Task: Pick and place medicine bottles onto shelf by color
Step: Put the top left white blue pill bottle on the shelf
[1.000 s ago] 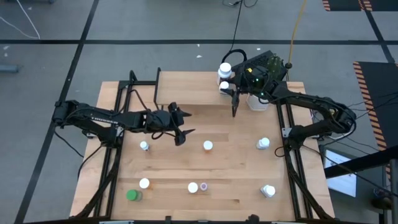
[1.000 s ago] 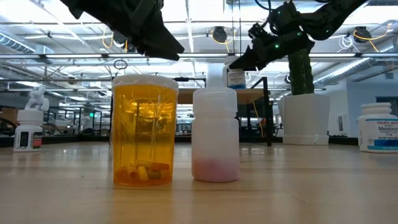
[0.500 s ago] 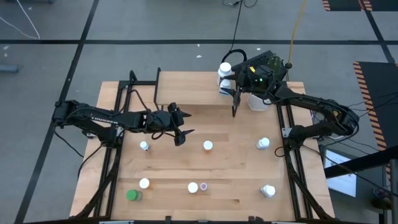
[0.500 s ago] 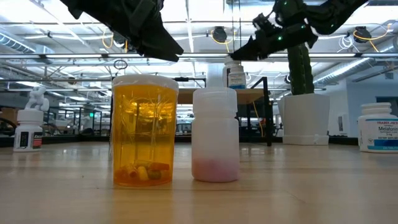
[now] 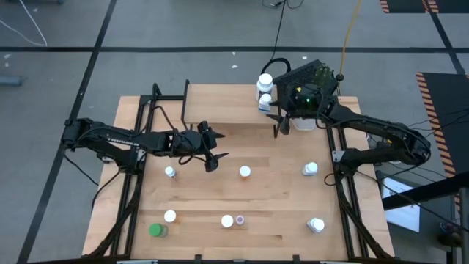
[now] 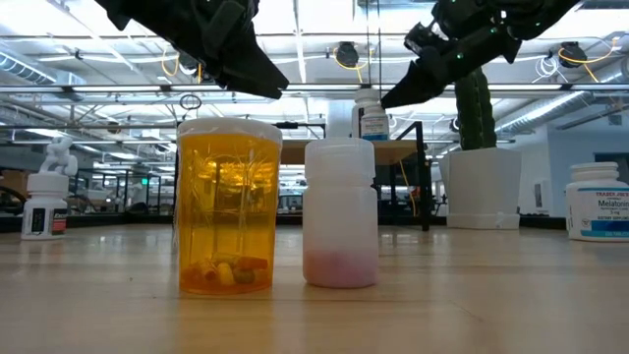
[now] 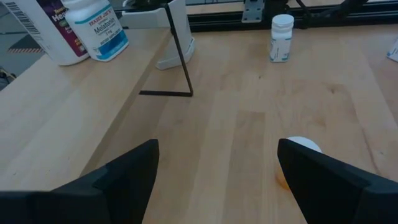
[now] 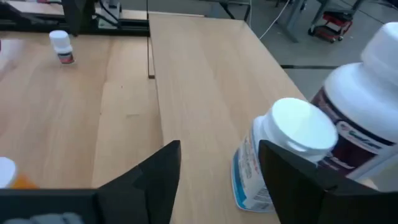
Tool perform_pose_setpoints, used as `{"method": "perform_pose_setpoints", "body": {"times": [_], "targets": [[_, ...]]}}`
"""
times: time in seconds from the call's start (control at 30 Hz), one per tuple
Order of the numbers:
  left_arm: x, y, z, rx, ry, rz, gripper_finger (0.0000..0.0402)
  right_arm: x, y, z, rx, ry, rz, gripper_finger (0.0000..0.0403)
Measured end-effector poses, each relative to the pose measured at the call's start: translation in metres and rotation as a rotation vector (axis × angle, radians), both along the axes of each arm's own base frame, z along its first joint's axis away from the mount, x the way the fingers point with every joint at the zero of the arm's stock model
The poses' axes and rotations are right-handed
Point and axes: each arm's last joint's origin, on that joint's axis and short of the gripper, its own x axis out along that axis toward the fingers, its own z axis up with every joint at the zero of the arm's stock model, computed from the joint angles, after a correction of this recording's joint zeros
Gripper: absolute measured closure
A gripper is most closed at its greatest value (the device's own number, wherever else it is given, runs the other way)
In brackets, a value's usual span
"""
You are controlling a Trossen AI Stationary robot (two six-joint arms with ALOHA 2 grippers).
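Note:
The shelf (image 5: 223, 103) stands at the table's far side. Two white medicine bottles stand upright at its right end, a larger one (image 5: 265, 80) and a smaller one (image 5: 264, 99), also seen in the right wrist view as the larger bottle (image 8: 364, 93) and the smaller bottle (image 8: 283, 152). My right gripper (image 5: 278, 123) hovers open just near and right of them, touching nothing (image 8: 217, 180). My left gripper (image 5: 212, 155) waits open above the table's middle (image 7: 217, 180). An orange white-capped bottle (image 5: 245, 171) stands on the table to the left gripper's right.
Other bottles stand on the table: white (image 5: 170, 171), white (image 5: 311, 169), orange (image 5: 170, 216), white (image 5: 227, 221), tiny purple (image 5: 240, 219), green (image 5: 157, 230), white (image 5: 316, 225). A white plant pot (image 5: 304, 122) sits under the right arm. The shelf's left part is bare board.
My right gripper has drawn away from the smaller white bottle on the shelf, moving level toward the table's near side. The bottle stays upright on the shelf beside the larger one.

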Motion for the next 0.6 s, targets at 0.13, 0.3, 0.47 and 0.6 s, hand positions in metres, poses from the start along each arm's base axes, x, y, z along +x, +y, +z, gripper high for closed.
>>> {"method": "perform_pose_setpoints", "body": {"times": [0.13, 0.3, 0.47, 0.6], "targets": [[0.000, 0.000, 0.000, -0.001, -0.001, 0.001, 0.0071, 0.005, -0.002, -0.005, -0.001, 0.010, 0.001, 0.0222], [0.000, 0.000, 0.000, 0.004, 0.000, -0.002, 0.0071, 0.010, -0.007, -0.014, -0.015, 0.056, -0.033, 0.0242], [0.000, 0.000, 0.000, 0.009, 0.002, -0.004, 0.0071, 0.012, -0.008, -0.015, -0.032, 0.054, -0.025, 0.0245], [0.000, 0.000, 0.000, 0.009, 0.002, -0.004, 0.0071, 0.013, -0.009, -0.014, -0.048, 0.038, -0.025, 0.0244]]}}
